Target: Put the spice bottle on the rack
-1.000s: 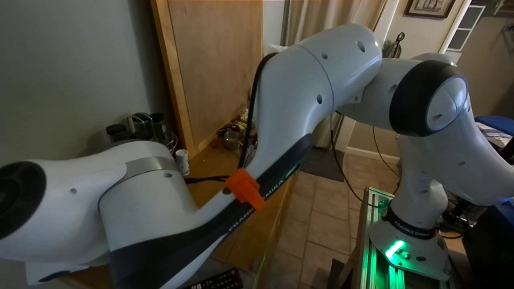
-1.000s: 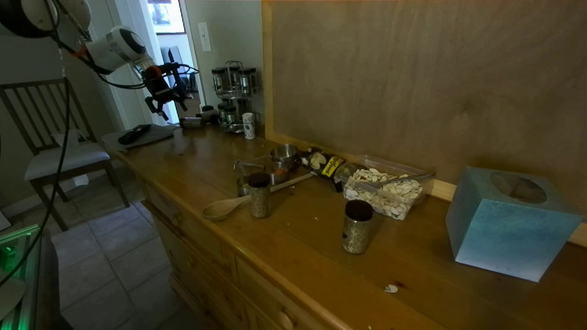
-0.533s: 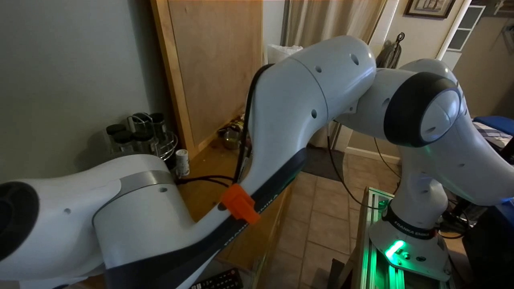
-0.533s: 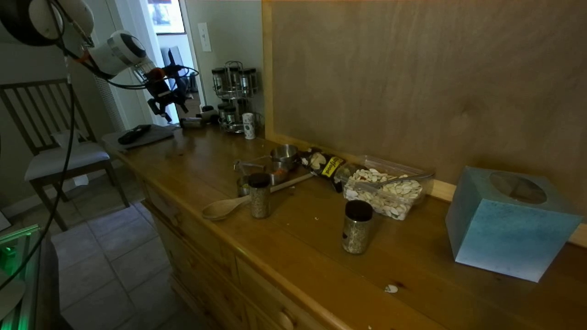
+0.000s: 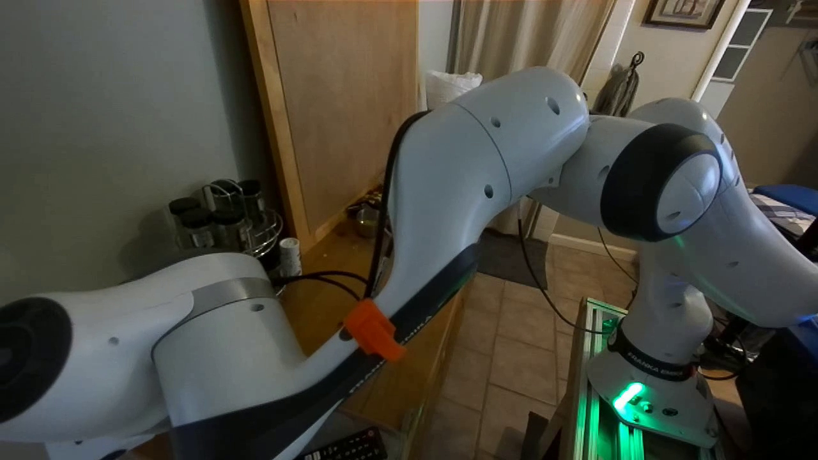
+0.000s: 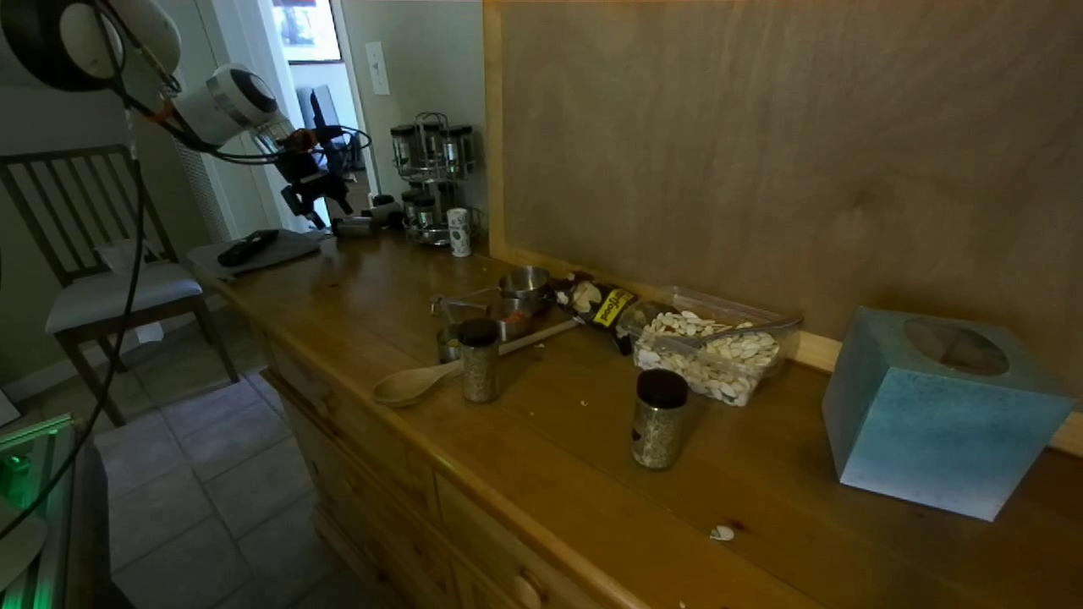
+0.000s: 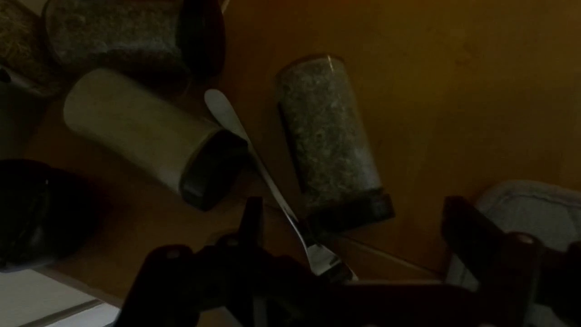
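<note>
A spice bottle (image 7: 329,131) with dark lid and dried herbs lies on its side on the wooden top in the wrist view. My gripper (image 7: 353,204) is open and empty, its fingers on either side of the lid end and apart from it. In an exterior view the gripper (image 6: 332,215) hangs low over the far end of the dresser, beside a lying bottle (image 6: 355,227). The rack (image 6: 431,182), a two-tier wire stand with jars, stands against the wall there. Its upper tier also shows in an exterior view (image 5: 223,217), where the arm hides my gripper.
A fork (image 7: 256,154), a pale shaker (image 7: 140,129) and another lying jar (image 7: 118,34) are close to the bottle. A patterned cup (image 6: 459,233) stands before the rack. Two upright jars (image 6: 480,364) (image 6: 658,423), measuring cups (image 6: 525,288) and a tissue box (image 6: 939,414) stand nearer that camera.
The arm has come down. In an exterior view my gripper has moved a little down and to the right, toward the lying bottle. The objects on the dresser have not moved.
</note>
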Motion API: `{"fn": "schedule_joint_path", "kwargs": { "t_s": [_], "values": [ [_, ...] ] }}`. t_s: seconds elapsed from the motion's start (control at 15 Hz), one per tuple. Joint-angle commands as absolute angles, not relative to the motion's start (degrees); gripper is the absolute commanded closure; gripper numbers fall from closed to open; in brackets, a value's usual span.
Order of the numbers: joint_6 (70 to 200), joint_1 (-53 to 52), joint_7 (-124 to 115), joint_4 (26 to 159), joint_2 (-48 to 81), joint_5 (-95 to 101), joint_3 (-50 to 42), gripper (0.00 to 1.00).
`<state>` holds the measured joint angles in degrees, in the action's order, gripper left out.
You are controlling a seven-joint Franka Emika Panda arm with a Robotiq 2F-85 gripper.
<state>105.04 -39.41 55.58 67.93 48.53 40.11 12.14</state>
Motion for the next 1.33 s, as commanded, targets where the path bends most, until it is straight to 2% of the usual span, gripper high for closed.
{"fn": "schedule_joint_path", "kwargs": {
  "t_s": [0.0,0.07,0.2,0.27,0.4,0.47,0.53,0.93,1.07,1.13,1.27],
  "values": [
    [104.4,-40.3,59.0,64.9,50.7,41.8,11.1,0.0],
    [104.7,-40.2,59.4,64.9,50.8,41.8,11.0,0.0],
    [105.1,-40.2,59.8,65.0,51.0,41.9,10.9,0.11],
    [105.2,-40.2,60.0,65.0,51.0,41.9,10.7,0.23],
    [105.6,-40.0,60.3,65.0,51.0,41.8,10.7,0.22],
    [105.8,-40.0,60.5,64.9,51.1,41.7,10.7,0.27],
    [106.1,-39.9,60.6,64.9,51.1,41.6,10.8,0.22],
    [106.1,-39.7,62.3,64.9,51.4,41.0,11.1,0.31],
    [105.9,-39.7,62.9,65.0,51.6,40.8,11.1,0.41],
    [105.6,-39.7,63.3,65.0,51.7,40.8,11.1,0.63],
    [104.5,-39.8,63.2,65.2,51.0,40.8,10.7,0.67]
  ]
}}
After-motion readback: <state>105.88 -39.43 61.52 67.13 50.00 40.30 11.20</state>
